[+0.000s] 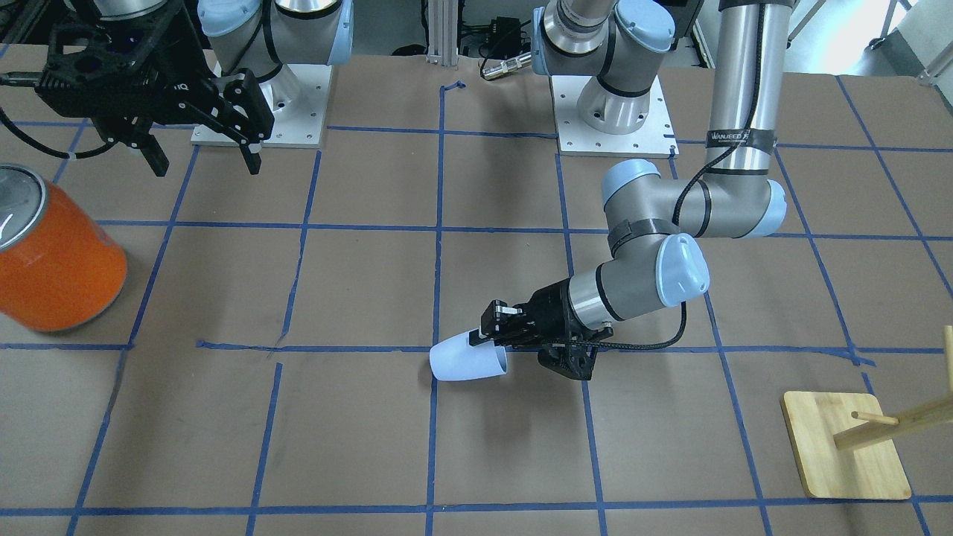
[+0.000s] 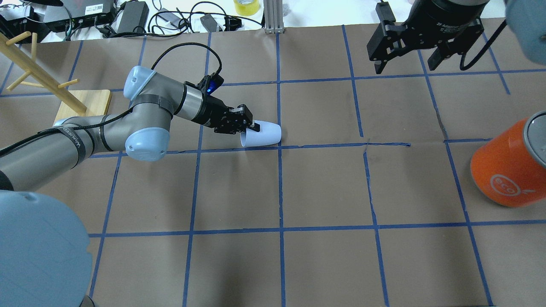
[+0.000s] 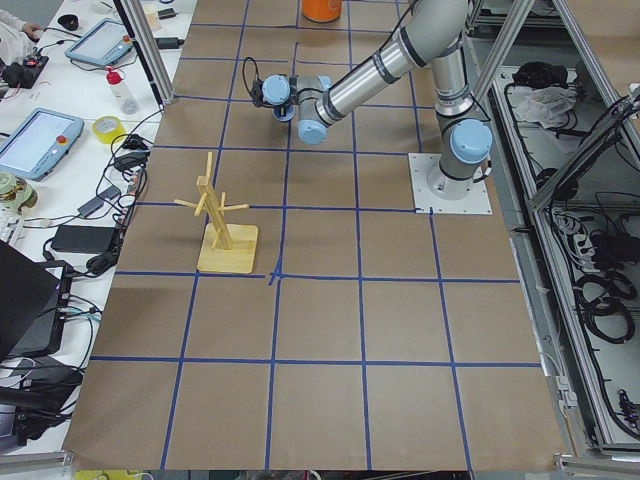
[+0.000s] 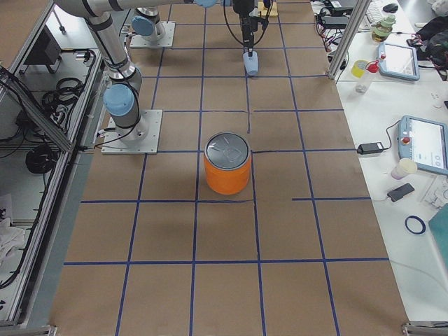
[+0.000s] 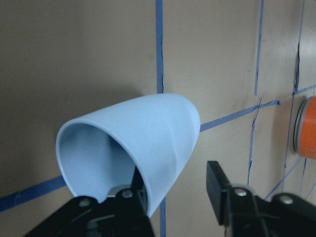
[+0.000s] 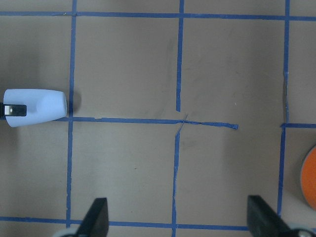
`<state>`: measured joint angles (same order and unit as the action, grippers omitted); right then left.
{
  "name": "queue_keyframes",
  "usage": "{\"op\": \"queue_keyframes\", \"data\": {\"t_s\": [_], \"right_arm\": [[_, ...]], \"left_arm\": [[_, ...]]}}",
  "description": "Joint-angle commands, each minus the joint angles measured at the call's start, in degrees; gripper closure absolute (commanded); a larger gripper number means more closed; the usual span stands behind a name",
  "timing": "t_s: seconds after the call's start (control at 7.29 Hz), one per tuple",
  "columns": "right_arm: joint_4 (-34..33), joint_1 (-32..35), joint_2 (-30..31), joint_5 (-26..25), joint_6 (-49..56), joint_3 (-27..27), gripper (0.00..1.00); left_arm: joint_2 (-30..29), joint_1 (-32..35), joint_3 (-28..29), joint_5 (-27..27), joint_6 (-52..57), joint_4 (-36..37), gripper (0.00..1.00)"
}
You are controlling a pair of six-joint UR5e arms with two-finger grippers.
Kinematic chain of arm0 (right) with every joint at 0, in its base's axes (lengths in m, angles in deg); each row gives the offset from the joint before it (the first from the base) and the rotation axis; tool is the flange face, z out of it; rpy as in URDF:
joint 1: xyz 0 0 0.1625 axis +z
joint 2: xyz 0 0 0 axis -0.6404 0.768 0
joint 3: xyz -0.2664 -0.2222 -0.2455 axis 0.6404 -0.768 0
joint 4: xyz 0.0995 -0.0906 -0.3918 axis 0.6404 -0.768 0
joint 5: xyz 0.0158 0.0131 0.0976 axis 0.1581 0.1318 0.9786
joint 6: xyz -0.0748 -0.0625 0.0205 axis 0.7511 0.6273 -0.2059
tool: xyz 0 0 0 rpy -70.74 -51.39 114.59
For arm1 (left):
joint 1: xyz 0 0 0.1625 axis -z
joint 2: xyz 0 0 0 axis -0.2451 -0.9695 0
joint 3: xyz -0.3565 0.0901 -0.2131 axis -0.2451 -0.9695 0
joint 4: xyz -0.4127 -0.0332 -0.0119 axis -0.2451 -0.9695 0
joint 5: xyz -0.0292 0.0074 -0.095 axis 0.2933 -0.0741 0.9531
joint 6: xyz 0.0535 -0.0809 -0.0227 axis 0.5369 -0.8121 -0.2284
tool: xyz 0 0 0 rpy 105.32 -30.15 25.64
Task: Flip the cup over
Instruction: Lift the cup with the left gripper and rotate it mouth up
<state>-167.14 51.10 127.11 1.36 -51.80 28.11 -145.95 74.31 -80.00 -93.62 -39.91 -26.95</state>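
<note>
The pale-blue cup (image 1: 467, 362) lies on its side on the brown table, its mouth toward my left arm; it also shows in the overhead view (image 2: 262, 134) and the right wrist view (image 6: 35, 107). My left gripper (image 1: 484, 333) is low at the cup's rim. In the left wrist view the gripper (image 5: 175, 190) is open: one finger (image 5: 132, 195) is inside the mouth and the other (image 5: 219, 185) is outside with a gap to the wall. My right gripper (image 2: 405, 64) is open and empty, raised far from the cup.
A large orange can (image 2: 507, 168) with a silver top stands on the robot's right side. A wooden peg stand (image 2: 81, 104) on a square base is at the far left. Blue tape lines grid the table (image 2: 324, 187).
</note>
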Motion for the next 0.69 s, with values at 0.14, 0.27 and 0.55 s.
{"op": "queue_keyframes", "data": {"t_s": [0.14,0.27,0.55], "right_arm": [[-0.05,0.04,0.02,0.0,0.05,-0.34,0.0],[-0.05,0.22,0.02,0.0,0.05,-0.17,0.0],[0.04,0.22,0.11,0.0,0.05,-0.08,0.0]], "left_arm": [[1.25,0.27,1.63,0.12,-4.73,0.34,1.0],[2.39,0.45,3.9,-0.14,-6.49,0.08,1.0],[4.76,0.63,6.73,-7.98,-8.0,-1.15,1.0]]}}
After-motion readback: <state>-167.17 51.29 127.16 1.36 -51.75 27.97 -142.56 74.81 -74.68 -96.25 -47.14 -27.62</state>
